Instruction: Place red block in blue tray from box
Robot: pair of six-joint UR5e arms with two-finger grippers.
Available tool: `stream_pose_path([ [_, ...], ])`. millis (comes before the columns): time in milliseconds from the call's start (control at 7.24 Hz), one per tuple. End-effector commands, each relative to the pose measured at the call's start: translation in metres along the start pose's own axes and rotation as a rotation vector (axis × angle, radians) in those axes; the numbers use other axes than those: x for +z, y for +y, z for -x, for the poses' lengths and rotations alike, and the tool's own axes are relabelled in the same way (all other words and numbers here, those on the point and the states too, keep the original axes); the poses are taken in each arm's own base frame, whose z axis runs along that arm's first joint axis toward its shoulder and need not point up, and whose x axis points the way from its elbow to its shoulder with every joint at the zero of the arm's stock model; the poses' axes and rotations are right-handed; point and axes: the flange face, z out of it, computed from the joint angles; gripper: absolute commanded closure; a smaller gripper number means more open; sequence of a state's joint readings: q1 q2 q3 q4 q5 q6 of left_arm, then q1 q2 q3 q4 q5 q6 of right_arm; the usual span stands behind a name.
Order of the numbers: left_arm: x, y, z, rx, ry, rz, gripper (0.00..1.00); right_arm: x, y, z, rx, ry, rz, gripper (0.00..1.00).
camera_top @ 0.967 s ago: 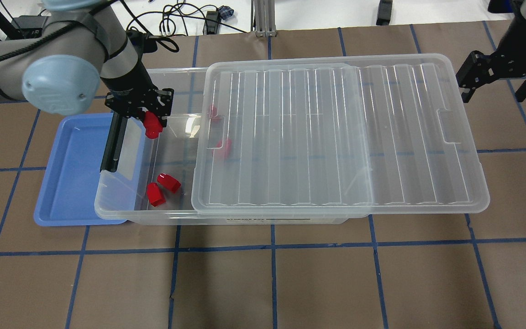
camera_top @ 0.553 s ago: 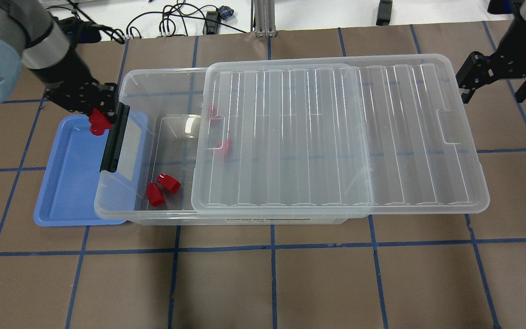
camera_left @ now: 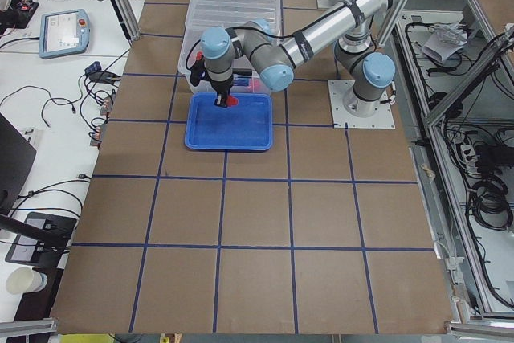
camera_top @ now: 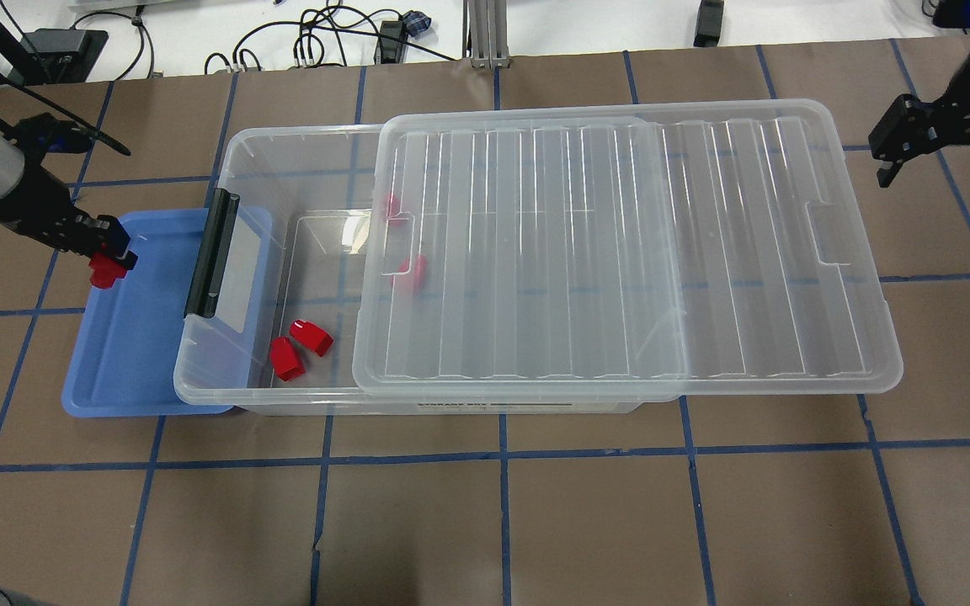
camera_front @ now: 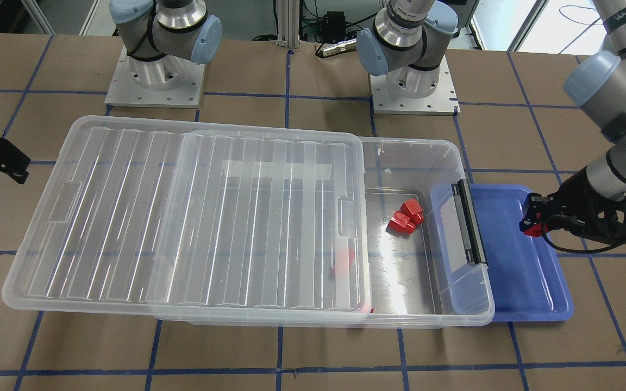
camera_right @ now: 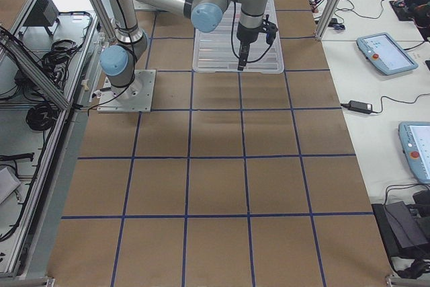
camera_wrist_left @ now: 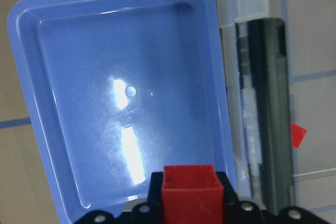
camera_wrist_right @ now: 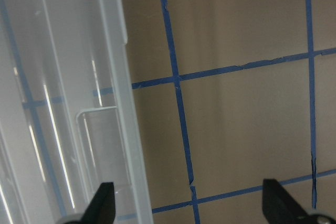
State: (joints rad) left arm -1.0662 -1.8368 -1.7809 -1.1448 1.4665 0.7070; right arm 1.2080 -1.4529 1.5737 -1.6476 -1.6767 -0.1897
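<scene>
My left gripper (camera_top: 106, 263) is shut on a red block (camera_top: 103, 271) and holds it above the far left part of the blue tray (camera_top: 131, 353). The same block (camera_front: 531, 228) and tray (camera_front: 530, 282) show in the front view, and the block (camera_wrist_left: 190, 192) fills the bottom of the left wrist view over the tray (camera_wrist_left: 121, 93). The clear box (camera_top: 224, 370) overlaps the tray's right side, its lid (camera_top: 620, 252) slid to the right. Two red blocks (camera_top: 298, 347) lie in the open end; two more (camera_top: 411, 271) show under the lid. My right gripper (camera_top: 940, 156) is open and empty beyond the lid's right end.
The box's black latch handle (camera_top: 212, 254) hangs over the tray's right side. Brown table covering with blue tape lines (camera_top: 502, 454) lies all round. Cables (camera_top: 317, 38) lie along the table's far edge. The right wrist view shows the lid's rim (camera_wrist_right: 118, 103) and bare table.
My left gripper has carried the red block leftward out of the box, past the black handle, to above the tray's left side. My right gripper has shifted slightly right.
</scene>
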Motion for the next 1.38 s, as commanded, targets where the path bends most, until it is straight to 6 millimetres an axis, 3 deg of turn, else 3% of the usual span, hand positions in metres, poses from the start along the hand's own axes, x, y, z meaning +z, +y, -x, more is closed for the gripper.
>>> stream_pose_path([
  [0, 0.058, 0.007, 0.010, 0.009, -0.037, -0.031, 0.86, 0.024, -0.013, -0.017, 0.022, -0.008, 0.024, 0.00],
  [138, 0.075, 0.007, 0.012, 0.003, -0.029, -0.030, 0.48, 0.035, -0.020, -0.018, 0.011, -0.005, 0.031, 0.00],
  [276, 0.077, 0.004, 0.015, 0.006, -0.034, -0.028, 0.35, 0.042, -0.021, -0.019, 0.010, -0.002, 0.039, 0.00],
  [414, 0.060, 0.002, 0.009, -0.007, -0.058, -0.040, 0.15, 0.054, -0.019, -0.022, 0.005, 0.040, 0.067, 0.00],
  [553, 0.038, 0.002, -0.001, -0.022, -0.107, -0.035, 0.00, 0.062, -0.022, -0.023, -0.009, 0.058, 0.036, 0.00],
  [691, 0.015, -0.001, -0.031, 0.012, -0.116, -0.007, 0.00, 0.065, -0.022, -0.022, -0.019, 0.064, 0.022, 0.00],
  [829, -0.024, -0.005, -0.061, -0.028, -0.140, 0.011, 0.00, 0.070, -0.020, -0.020, -0.023, 0.058, 0.037, 0.00],
  [967, -0.070, -0.009, -0.106, -0.086, -0.121, 0.039, 0.00, 0.074, -0.016, -0.017, -0.028, 0.053, 0.051, 0.00],
  [1105, -0.112, -0.018, -0.169, -0.130, -0.120, 0.044, 0.00, 0.074, -0.015, -0.012, -0.034, 0.045, 0.049, 0.00],
  [1243, -0.140, -0.022, -0.237, -0.180, -0.127, 0.018, 0.00, 0.072, -0.014, -0.010, -0.036, 0.041, 0.045, 0.00],
])
